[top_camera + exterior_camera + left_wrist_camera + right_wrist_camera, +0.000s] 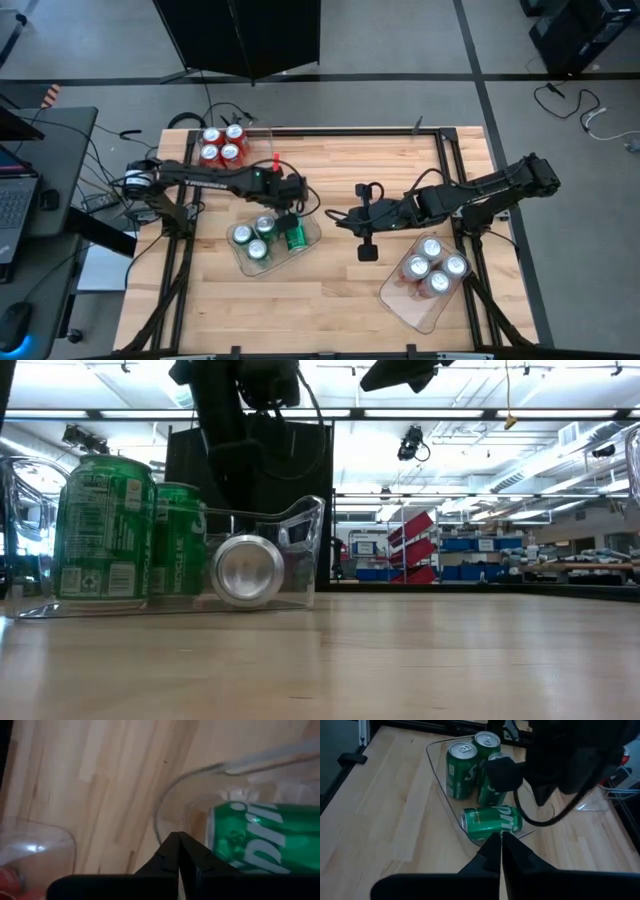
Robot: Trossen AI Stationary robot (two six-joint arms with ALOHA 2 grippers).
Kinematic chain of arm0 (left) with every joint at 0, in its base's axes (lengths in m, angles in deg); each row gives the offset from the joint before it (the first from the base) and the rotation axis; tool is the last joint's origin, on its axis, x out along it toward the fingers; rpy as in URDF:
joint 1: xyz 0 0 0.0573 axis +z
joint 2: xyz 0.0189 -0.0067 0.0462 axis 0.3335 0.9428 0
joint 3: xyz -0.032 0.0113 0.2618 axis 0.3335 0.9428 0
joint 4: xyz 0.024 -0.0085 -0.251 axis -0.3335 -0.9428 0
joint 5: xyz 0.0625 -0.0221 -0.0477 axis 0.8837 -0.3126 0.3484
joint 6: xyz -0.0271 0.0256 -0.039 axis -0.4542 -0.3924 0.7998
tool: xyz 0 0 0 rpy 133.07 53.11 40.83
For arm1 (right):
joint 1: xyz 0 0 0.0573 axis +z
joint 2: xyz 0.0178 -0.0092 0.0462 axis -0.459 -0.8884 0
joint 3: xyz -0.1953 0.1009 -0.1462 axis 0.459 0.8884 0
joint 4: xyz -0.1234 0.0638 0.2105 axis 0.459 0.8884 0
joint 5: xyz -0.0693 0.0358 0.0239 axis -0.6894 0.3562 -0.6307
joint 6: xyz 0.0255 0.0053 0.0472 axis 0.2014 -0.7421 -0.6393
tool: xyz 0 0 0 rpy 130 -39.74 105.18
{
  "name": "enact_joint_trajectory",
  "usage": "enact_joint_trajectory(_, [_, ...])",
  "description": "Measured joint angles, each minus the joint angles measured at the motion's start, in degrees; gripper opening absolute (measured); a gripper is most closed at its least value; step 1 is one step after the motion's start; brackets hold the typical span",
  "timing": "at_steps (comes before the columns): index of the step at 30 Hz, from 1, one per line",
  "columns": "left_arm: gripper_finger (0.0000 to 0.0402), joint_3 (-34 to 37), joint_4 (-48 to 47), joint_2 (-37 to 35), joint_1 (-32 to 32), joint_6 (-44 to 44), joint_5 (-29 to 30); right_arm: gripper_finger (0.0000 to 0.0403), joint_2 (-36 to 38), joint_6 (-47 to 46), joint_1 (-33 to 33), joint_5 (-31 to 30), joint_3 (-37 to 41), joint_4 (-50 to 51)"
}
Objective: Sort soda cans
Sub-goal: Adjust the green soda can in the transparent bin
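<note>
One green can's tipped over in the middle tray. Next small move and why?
Probably open the left claw and lower it around the tipped green can to stand it up. That can lies on its side in the middle tray, while three green cans stand upright beside it. The left claw is shut and empty right above it; the right claw sits farther off.

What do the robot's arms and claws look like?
Both arms are dark, jointed and slim. The left claw and right claw each end in two black pointed fingers. Black cables loop along them, and a small red tag shows near the left arm.
</note>
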State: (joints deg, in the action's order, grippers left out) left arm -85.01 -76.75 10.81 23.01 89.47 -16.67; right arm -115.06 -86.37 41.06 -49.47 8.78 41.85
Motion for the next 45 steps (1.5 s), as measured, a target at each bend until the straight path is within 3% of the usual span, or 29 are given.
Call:
enact_joint_trajectory(11, [0.0004,2.49,4.46,4.16,2.16,-4.57,-2.26,0.0004,-1.1,0.12,-0.01,1.63,0.59,-3.51])
enact_joint_trajectory(15, [0.0004,2.49,5.58,5.27,2.22,-5.06,-2.88,0.0001,-5.78,0.15,0.46,8.31,3.37,-10.07])
enact_joint_trajectory(23, [0.0004,2.49,5.31,5.61,2.21,-5.24,-3.23,0.0,-18.93,0.52,3.64,12.28,3.76,-22.61])
enact_joint_trajectory(32, [0.0003,2.49,5.28,5.61,2.09,-5.99,-6.25,0.0,-25.4,-2.58,-0.19,7.43,3.74,-29.36])
enact_joint_trajectory(45, [0.0003,0.02,4.31,4.36,1.39,-5.72,-10.3,0.0,-26.25,-4.99,-3.09,5.17,3.65,-29.33])
